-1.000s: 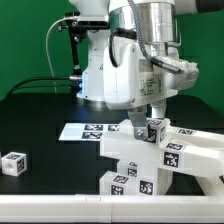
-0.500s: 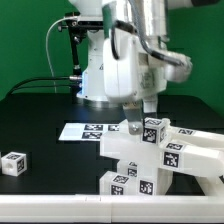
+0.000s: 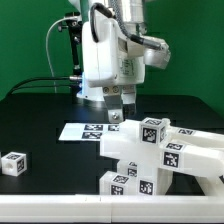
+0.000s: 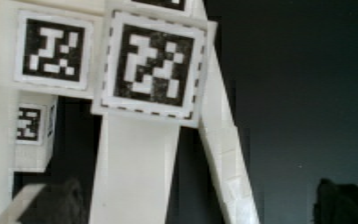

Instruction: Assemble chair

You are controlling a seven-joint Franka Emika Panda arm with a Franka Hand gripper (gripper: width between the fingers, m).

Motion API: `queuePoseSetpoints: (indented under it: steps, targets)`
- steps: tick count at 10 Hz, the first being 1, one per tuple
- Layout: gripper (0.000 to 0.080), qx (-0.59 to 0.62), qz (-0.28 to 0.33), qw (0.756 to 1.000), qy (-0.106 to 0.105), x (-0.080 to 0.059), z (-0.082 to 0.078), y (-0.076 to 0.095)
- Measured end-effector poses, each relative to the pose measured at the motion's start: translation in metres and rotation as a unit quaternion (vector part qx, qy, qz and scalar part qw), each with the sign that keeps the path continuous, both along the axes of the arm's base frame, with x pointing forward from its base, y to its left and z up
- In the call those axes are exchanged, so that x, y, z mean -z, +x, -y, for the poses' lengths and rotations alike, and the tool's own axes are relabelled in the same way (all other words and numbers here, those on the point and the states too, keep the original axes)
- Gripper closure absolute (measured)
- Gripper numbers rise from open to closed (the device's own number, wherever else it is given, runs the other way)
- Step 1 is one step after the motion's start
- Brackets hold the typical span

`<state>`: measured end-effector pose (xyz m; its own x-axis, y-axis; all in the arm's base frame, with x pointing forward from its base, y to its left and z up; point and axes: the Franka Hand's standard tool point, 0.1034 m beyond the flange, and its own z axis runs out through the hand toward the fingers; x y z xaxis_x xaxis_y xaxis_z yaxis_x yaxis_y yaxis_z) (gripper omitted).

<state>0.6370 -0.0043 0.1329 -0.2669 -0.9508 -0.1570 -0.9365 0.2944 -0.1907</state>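
The half-built chair (image 3: 150, 152) of white tagged blocks lies on the black table at the exterior view's right, a tagged cube (image 3: 153, 129) on top of it. My gripper (image 3: 119, 106) hangs open above the chair's left end in the exterior view, and holds nothing. In the wrist view, white chair bars (image 4: 137, 165) with large tags (image 4: 155, 65) lie below. My dark fingertips (image 4: 348, 202) stand wide apart at either side of them, not touching.
A loose white tagged cube (image 3: 12, 163) sits alone near the table's edge at the exterior view's left. The arm's white base (image 3: 100, 75) and black cables (image 3: 40, 82) stand behind, against a green backdrop.
The gripper has let go of the cube on top of the chair, opened wider, and moved up and toward the exterior view's left. The chair parts stay where they were.
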Motion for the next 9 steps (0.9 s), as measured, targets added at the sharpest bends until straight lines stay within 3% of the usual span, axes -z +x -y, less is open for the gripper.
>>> queuePoseSetpoints:
  steps: [2, 5, 6, 9]
  targets:
    - [0.0151, -0.024, 0.002, 1.0, -0.006, 0.0, 0.002, 0.0]
    - [0.0151, -0.146, 0.013, 0.988, -0.044, 0.005, 0.061, -0.012]
    - [0.0151, -0.191, 0.015, 0.98, -0.056, 0.008, 0.07, -0.016]
    - [0.0151, -0.266, 0.02, 0.961, -0.073, 0.008, 0.069, -0.015]
